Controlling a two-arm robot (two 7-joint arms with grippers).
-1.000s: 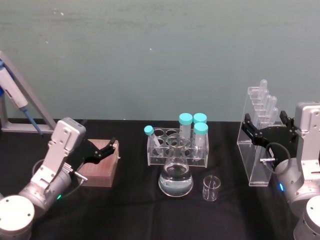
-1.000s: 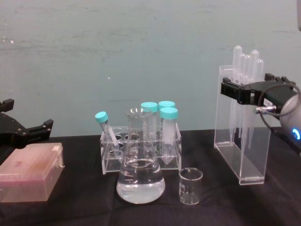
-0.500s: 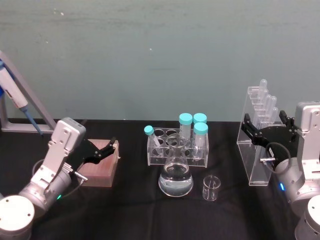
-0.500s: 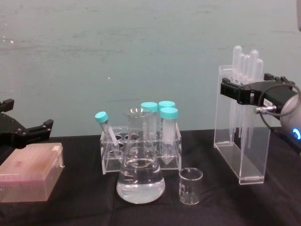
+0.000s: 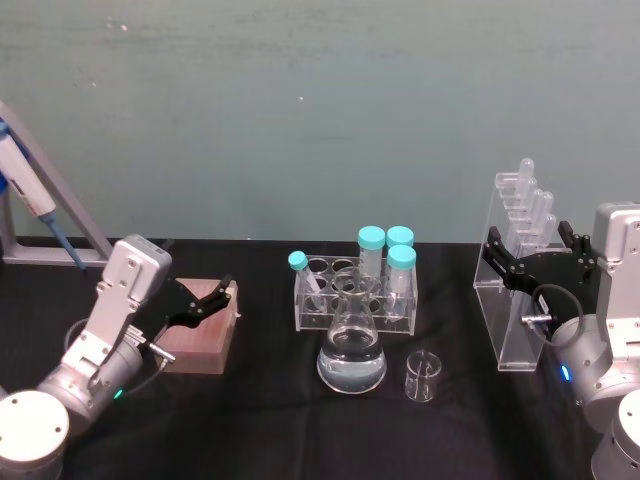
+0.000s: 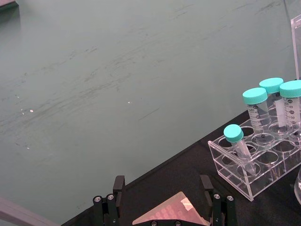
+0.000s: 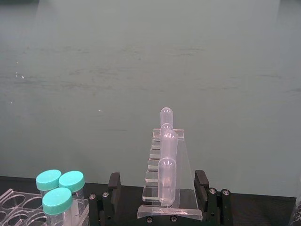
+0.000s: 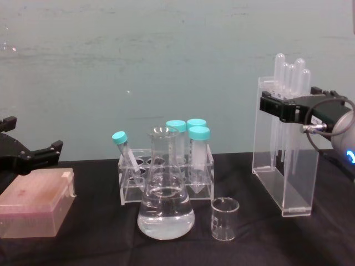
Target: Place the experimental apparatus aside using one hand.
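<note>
The tall acrylic stand with plastic pipettes stands upright on the black table at the right. My right gripper is open, with one finger on each side of the stand's upper part. The conical flask holds clear liquid and sits at the centre front. Just to its right is the small empty beaker. My left gripper hangs open at the left, above a pink box, holding nothing.
A clear tube rack with teal-capped tubes stands right behind the flask. A blue-and-white pipette leans on a grey holder at the far left. A green wall closes off the back of the table.
</note>
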